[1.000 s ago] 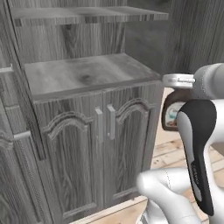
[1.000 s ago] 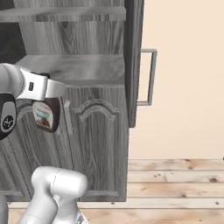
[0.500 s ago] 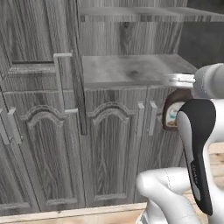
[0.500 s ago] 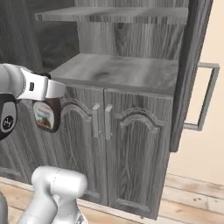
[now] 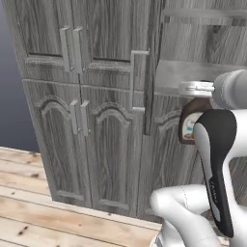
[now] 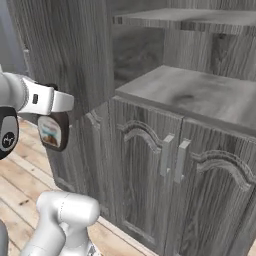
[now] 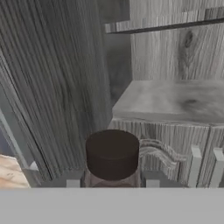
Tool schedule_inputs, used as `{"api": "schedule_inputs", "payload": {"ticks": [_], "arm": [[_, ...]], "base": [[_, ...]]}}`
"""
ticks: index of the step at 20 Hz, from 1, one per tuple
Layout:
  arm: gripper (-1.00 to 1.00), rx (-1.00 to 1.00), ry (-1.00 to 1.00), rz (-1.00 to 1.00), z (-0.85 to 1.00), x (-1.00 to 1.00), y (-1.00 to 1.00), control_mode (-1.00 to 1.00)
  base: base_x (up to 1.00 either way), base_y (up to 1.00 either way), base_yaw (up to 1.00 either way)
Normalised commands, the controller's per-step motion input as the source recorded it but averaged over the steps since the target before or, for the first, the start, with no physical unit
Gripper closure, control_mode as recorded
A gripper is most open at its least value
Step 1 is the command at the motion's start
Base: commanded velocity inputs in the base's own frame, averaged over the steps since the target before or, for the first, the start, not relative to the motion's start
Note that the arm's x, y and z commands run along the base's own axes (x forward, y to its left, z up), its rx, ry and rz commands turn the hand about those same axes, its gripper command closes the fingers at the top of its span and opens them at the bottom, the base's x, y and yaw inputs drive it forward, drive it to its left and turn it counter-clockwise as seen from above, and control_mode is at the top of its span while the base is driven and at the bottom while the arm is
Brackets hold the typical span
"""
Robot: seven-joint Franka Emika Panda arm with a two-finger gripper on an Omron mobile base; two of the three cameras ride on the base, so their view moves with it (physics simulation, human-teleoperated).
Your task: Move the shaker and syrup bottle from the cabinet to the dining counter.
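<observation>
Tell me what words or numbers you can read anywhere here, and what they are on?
None can be read.
The white-and-red label on the small dark-brown syrup bottle, held in the gripper: too blurred to read.
The round badge on the robot's dark joint: a small mark, too small to make out.
The tall grey wood-grain cabinet: no writing.

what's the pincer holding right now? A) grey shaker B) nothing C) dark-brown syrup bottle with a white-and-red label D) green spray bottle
C: the pincer is closed on the syrup bottle, its dark cap between the fingertips in the hand view and its label visible from both base views.
</observation>
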Motion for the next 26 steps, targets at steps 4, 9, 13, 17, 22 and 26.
{"api": "schedule_inputs", "payload": {"ticks": [4,9,13,17,22,26], "arm": [[1.00,0.00,0.00,0.00,0.00,0.00,0.00,1.00],[1.00,0.00,0.00,0.00,0.00,0.00,0.00,1.00],[1.00,0.00,0.00,0.00,0.00,0.00,0.00,1.00],[1.00,0.00,0.00,0.00,0.00,0.00,0.00,1.00],[1.00,0.00,0.00,0.00,0.00,0.00,0.00,1.00],[1.00,0.00,0.00,0.00,0.00,0.00,0.00,1.00]], "base": [[-0.38,0.02,0.58],[-0.47,0.04,0.56],[-0.53,0.13,0.55],[-0.59,0.20,0.55],[-0.59,0.23,0.56],[-0.46,0.24,0.58]]}}
